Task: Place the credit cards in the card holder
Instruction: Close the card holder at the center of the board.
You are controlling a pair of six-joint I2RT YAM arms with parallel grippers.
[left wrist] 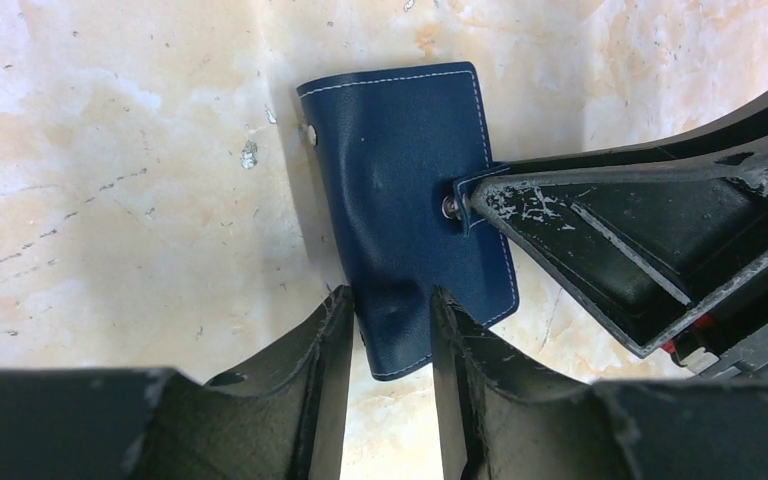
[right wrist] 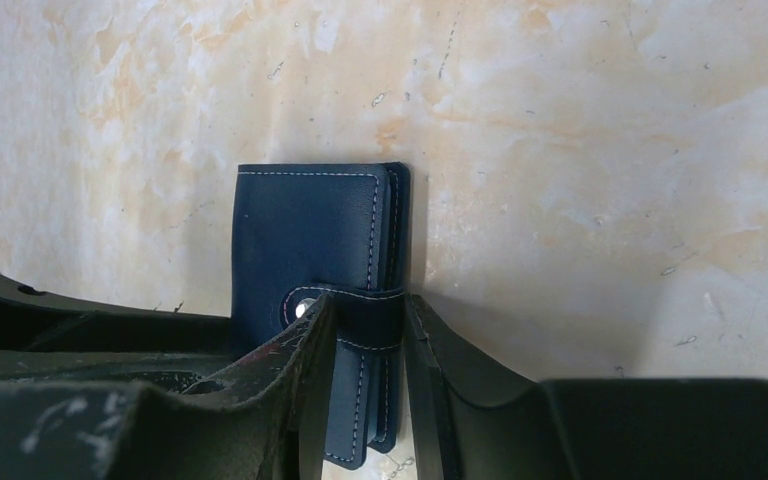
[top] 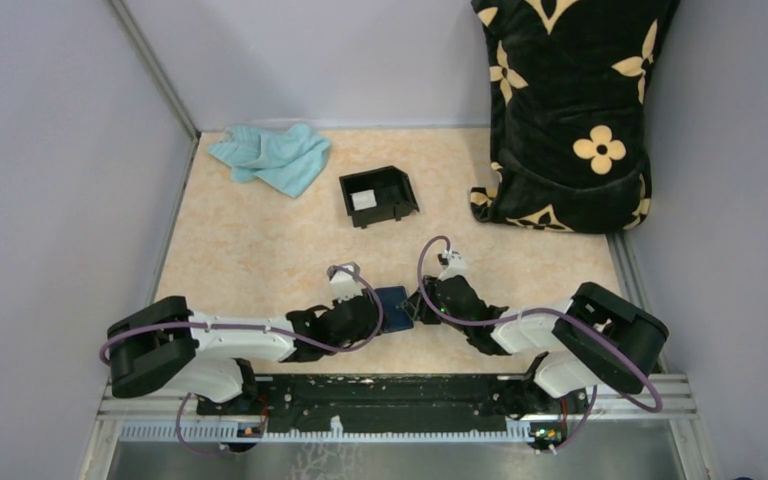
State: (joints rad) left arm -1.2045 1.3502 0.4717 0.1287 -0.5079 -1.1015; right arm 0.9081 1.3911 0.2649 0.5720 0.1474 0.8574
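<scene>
**State.** The card holder (left wrist: 400, 170) lies closed on the surface (right wrist: 610, 200), directly between the two end effectors. The right end effector (right wrist: 370, 305) is narrow and astride the closing tab (right wrist: 368, 335), not yet clamped, with the silver snap (right wrist: 303, 308) just beside one finger. The left end effector (left wrist: 390, 300) stands at a narrow opening astride the near end of the holder. Whether its fingers press the leather or merely flank it cannot be told. The credit cards are at neither end effector. One pale card (top: 363, 199) appears to lie in the black box (top: 395, 180), well beyond both, though the top view is too small to confirm this.

**Hazards.**
- If the left end effector does not pin the holder, a pull on the tab is likely to drag the whole holder instead of releasing the snap.
- If the grip takes in the tab and the cover together, the snap cannot part.
- A sharp pull may flip the holder or slide it out of both end effectors.
- The fingertips of the two end effectors stand close together, so any converging move risks a collision.
</scene>
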